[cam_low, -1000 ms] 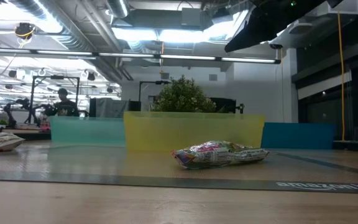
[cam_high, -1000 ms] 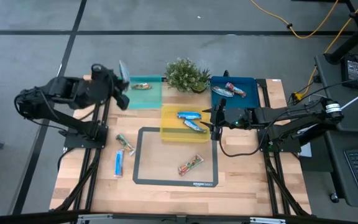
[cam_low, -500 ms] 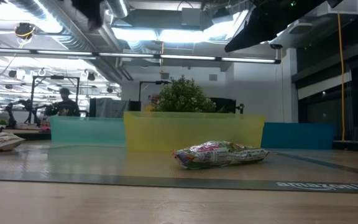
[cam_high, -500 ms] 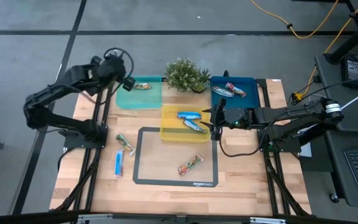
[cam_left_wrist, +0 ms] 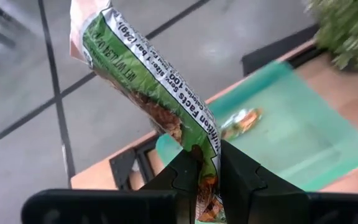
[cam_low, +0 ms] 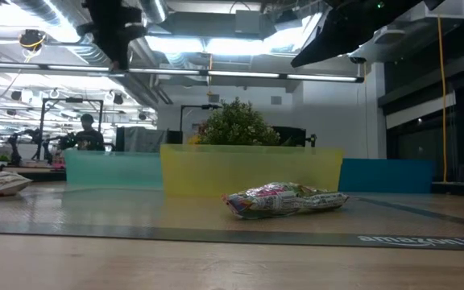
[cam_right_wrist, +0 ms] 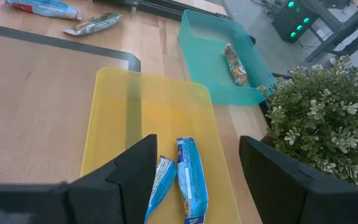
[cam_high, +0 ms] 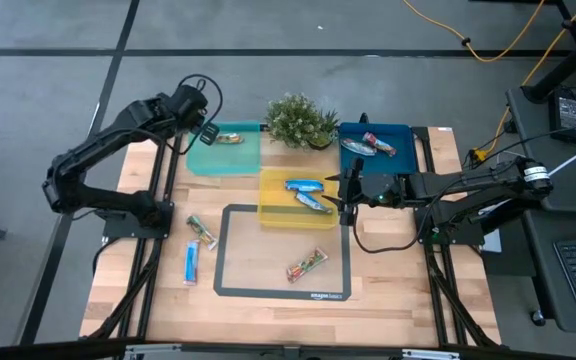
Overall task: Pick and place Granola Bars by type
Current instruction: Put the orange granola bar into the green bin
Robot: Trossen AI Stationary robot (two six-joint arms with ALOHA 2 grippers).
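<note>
Overhead: wooden counter [cam_high: 268, 310] w/ three trays along the far side, a small potted plant [cam_high: 299, 120] behind them, and a grey mat [cam_high: 258, 255] in front.

Left claw [cam_left_wrist: 205, 177]: raised just beside the teal tray [cam_high: 243, 158], at its left edge; fingers clamped on one end of a green-wrapped granola bar [cam_left_wrist: 148, 93], which sticks up past the fingertips. One more green bar [cam_high: 229, 138] lies inside the teal tray.

Right claw [cam_right_wrist: 191, 180]: hangs over the right edge of the yellow tray [cam_high: 273, 205], fingers spread, nothing between them. Two blue bars [cam_right_wrist: 188, 177] lie side by side in the yellow tray.

Dark blue tray [cam_high: 398, 160], far right: holds silvery bars w/ red print [cam_high: 373, 145].

Loose on counter: green bar [cam_high: 201, 232] and blue bar [cam_high: 190, 262], both left of the mat; multicolour bar [cam_high: 307, 265] on the mat, near its front right.

Low view: a person [cam_low: 89, 133] in the room beyond.
</note>
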